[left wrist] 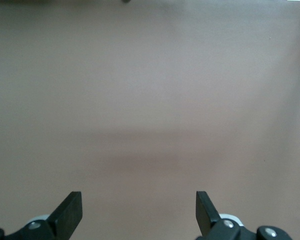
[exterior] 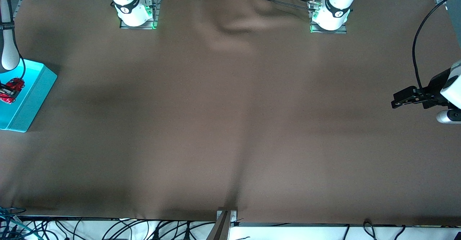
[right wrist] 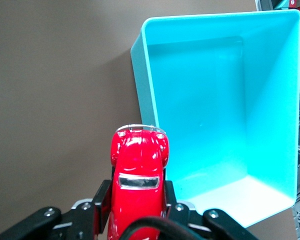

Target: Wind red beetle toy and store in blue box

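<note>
The red beetle toy (exterior: 12, 88) (right wrist: 139, 167) hangs in the air with my right gripper (exterior: 8, 91) (right wrist: 138, 200) shut on its sides. It is held over the blue box (exterior: 36, 85) (right wrist: 215, 115), roughly above one long wall of it. The box stands open, with nothing inside, at the right arm's end of the table. My left gripper (exterior: 398, 101) (left wrist: 139, 210) waits open over bare cloth at the left arm's end of the table, holding nothing.
A brown cloth (exterior: 230, 124) covers the table, with a raised fold (exterior: 234, 27) between the two arm bases. Loose cables (exterior: 108, 229) hang along the table edge nearest the front camera.
</note>
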Controlling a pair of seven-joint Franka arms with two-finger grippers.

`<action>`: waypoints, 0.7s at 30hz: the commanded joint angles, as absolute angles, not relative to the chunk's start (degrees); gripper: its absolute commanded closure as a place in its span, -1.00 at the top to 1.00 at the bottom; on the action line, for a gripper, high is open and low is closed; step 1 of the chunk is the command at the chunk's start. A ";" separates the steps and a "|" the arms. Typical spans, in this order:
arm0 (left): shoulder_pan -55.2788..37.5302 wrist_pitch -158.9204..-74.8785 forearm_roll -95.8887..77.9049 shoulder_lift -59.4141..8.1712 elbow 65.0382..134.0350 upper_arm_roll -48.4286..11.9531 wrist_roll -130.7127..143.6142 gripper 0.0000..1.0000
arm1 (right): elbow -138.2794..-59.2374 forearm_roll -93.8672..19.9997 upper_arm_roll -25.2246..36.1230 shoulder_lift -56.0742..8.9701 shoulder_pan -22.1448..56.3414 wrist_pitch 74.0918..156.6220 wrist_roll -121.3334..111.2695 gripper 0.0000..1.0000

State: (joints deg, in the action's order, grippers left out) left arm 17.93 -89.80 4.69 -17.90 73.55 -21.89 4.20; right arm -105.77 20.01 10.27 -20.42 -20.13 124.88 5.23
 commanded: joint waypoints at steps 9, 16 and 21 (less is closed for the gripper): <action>18.11 -89.21 4.13 -18.37 72.42 -21.97 2.99 1.00 | -104.06 19.43 9.76 -24.78 -27.24 129.81 -1.22 -1.00; 18.11 -89.21 4.13 -18.37 72.51 -21.97 2.99 1.00 | -102.13 13.54 10.19 -26.54 -29.71 130.52 -9.48 -1.00; 18.11 -89.21 4.13 -18.37 72.42 -21.97 2.99 1.00 | -101.16 13.01 10.55 -28.21 -30.50 130.69 -10.72 -1.00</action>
State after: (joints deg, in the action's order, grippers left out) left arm 17.93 -89.80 4.69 -17.90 73.55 -21.89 4.20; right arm -104.07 14.65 10.62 -25.74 -29.30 130.81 -7.94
